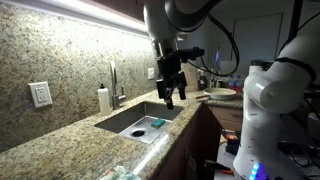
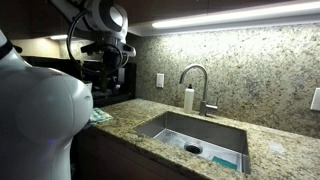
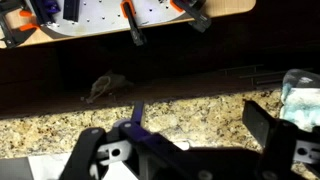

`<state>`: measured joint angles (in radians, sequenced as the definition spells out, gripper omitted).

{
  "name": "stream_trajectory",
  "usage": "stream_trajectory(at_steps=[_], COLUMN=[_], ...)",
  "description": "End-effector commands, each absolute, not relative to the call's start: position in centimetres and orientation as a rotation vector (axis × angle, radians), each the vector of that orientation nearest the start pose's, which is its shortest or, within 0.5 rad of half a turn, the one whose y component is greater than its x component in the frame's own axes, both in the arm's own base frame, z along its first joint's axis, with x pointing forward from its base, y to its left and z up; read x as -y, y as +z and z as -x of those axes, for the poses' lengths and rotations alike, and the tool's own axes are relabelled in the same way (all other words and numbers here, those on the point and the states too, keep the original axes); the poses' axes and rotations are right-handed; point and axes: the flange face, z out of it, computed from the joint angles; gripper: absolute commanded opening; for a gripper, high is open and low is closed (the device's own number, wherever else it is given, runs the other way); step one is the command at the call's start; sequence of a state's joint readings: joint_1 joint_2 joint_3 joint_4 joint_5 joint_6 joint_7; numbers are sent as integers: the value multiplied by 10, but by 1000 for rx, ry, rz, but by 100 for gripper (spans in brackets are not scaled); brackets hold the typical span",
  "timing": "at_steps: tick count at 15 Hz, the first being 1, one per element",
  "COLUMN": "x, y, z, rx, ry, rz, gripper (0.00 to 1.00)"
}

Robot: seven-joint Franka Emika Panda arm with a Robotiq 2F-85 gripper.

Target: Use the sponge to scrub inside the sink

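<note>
Pincer (image 3: 175,128), jaws wide apart and empty, hangs above the granite bench (image 3: 50,135) near the sink (image 1: 130,116). Inside the sink lies the teal sponge (image 1: 156,124), ungrasped; pickup and all scrubbing appear still to do.

Counter (image 1: 70,135) (image 2: 140,108) (image 3: 200,115): speckled tan granite, lit from a strip above. Sink (image 1: 130,118) (image 2: 200,128) is set under its cut-out. At the back edge of the cut-out stands a chrome tap (image 1: 113,85) (image 2: 197,85), with a white bottle (image 1: 103,99) (image 2: 188,98) upright just beside it. A crumpled pale teal cloth (image 2: 100,116) (image 3: 300,100) lies near the counter's front edge, apart from the basin.
</note>
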<state>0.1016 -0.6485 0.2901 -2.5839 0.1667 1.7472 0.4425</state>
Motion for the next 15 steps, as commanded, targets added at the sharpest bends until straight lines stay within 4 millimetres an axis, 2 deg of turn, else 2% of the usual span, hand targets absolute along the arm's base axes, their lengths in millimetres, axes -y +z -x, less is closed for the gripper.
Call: stream_trajectory(at_steps=[1,10,13,15], x=[-142,-142,-116,-87], y=[444,444,455,463], z=[-303,-303,-329,-352], rx=[-276,-275,-195,-95], ry=[296,296,244,202], rz=[3205,3205,3317,3396], gripper=[100,100,100,100])
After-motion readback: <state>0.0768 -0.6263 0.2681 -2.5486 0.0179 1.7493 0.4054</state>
